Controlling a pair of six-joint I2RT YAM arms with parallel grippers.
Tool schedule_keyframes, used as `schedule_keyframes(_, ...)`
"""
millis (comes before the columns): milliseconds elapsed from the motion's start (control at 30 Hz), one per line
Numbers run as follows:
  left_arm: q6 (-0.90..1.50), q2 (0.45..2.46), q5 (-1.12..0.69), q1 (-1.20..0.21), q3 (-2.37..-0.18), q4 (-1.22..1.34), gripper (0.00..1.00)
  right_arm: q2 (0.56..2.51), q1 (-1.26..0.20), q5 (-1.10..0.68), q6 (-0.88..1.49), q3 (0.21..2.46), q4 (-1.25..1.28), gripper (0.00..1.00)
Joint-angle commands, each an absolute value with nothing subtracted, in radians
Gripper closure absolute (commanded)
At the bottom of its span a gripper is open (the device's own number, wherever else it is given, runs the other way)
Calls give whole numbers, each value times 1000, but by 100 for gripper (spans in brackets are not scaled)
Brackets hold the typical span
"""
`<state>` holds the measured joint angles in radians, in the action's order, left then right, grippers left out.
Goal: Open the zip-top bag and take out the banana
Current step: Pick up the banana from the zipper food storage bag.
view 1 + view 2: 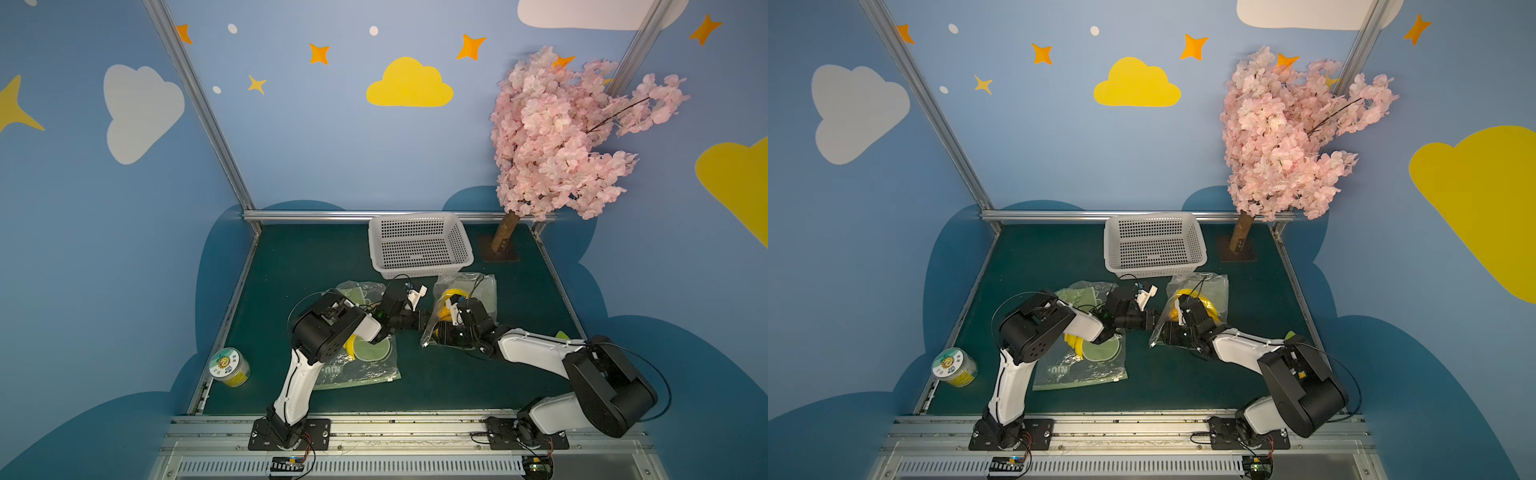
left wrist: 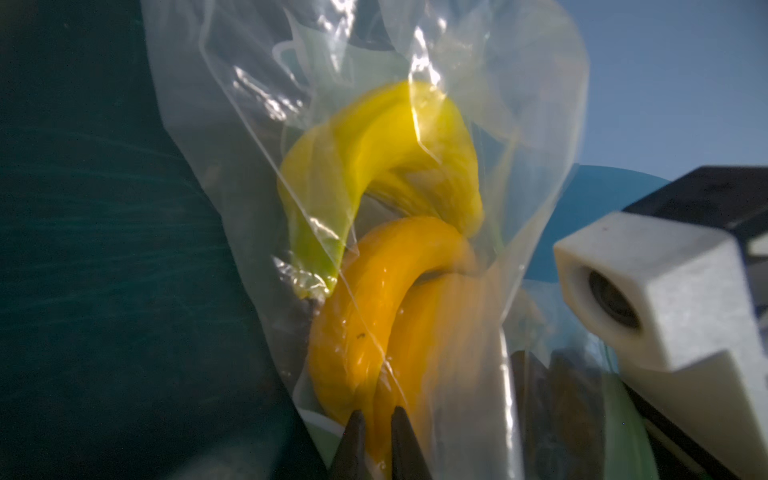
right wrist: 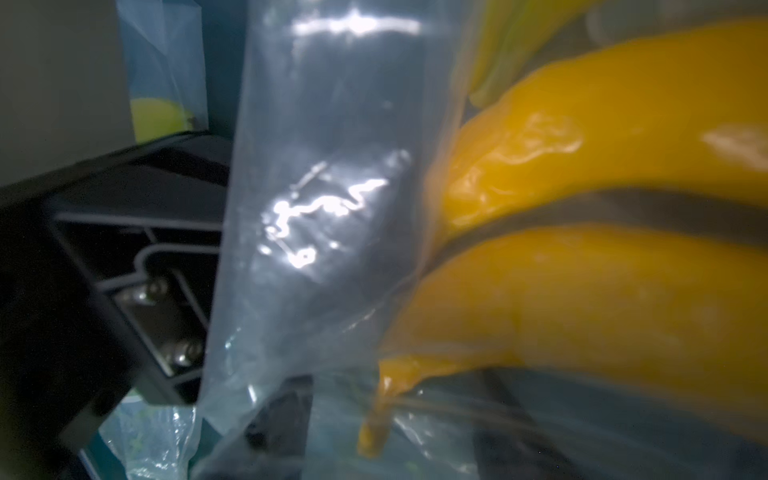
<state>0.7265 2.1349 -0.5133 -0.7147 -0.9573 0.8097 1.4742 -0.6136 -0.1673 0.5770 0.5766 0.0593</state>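
The clear zip-top bag point(image 1: 484, 291) point(image 1: 1217, 286) lies between the two arms, right of the table's middle, with its near end raised. Yellow and orange bananas point(image 1: 446, 300) point(image 2: 365, 311) point(image 3: 623, 124) show through the film. My left gripper point(image 1: 422, 322) point(image 1: 1152, 320) point(image 2: 379, 419) reaches in from the left. Its jaws stand almost together, not yet pinching the bag's film point(image 2: 519, 124). My right gripper point(image 1: 435, 336) point(image 3: 395, 419) is at the bag's near end with its jaws wide apart. A banana's stem lies between its fingers point(image 3: 286, 415), which show dimly through the film point(image 3: 324, 166).
A second, green-printed bag point(image 1: 361, 370) with a banana and a green disc lies under my left arm. A white mesh basket point(image 1: 415, 218) stands behind the bags. A lidded jar point(image 1: 230, 368) is at the front left, and a pink blossom tree point(image 1: 505, 235) at the back right.
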Motion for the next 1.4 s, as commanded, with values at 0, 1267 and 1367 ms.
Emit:
schedule_keyframes(0,717,2126,-514,-721,-945,798,85,1551,-633,-118,569,622,-127,51)
schedule_keyframes(1267,644,2120,-536,-629,-1090,672,37,1361,-632,-267,474,529,-256,100)
schedule_keyframes(1367,631,2153,-535,-623,-1153,615,37,1344,-629,-261,475,515,-261,100)
